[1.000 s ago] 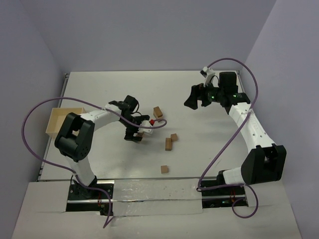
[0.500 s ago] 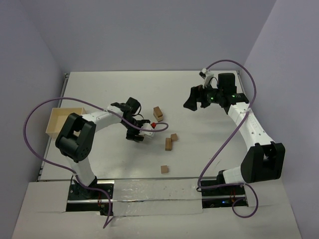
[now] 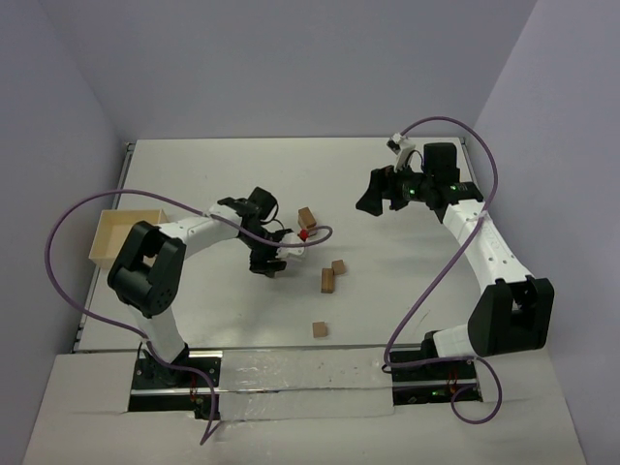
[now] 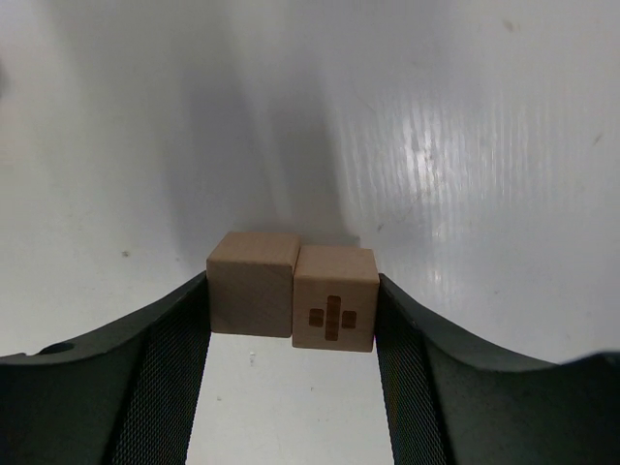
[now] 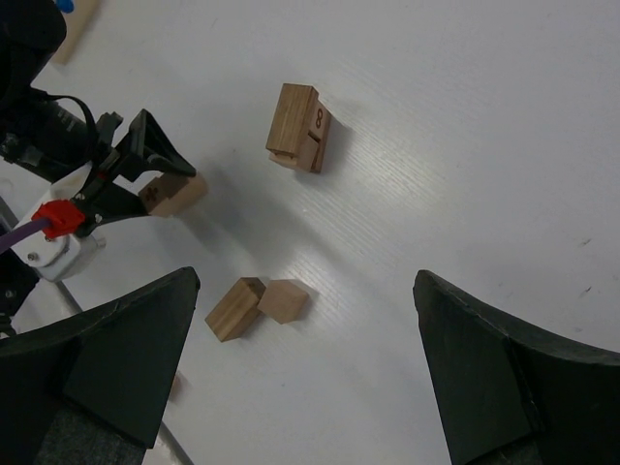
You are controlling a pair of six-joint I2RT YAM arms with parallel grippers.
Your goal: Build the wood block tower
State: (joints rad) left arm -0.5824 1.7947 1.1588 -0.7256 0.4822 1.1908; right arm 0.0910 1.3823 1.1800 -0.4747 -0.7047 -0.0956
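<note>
Left wrist view: the pair of cubes [image 4: 254, 281], one plain and one stamped with a cross, sits side by side on the counter [image 4: 465, 145], left of centre. The left tool [image 4: 292, 325] is clamped across both. Squeezed in a row, they could hinge at their seam and pop out when lifted. A long block [image 3: 327, 281] and a small cube [image 3: 338, 265] lie near on the right, possibly in the way. The right tool [image 3: 371, 199] hangs with its fingers apart, far right.

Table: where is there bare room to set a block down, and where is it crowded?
Bare: the far strip behind the left gripper; the near-left area between left arm and front edge; the stretch between the blocks and right arm. Crowded: the centre, around gripper and blocks.
</note>
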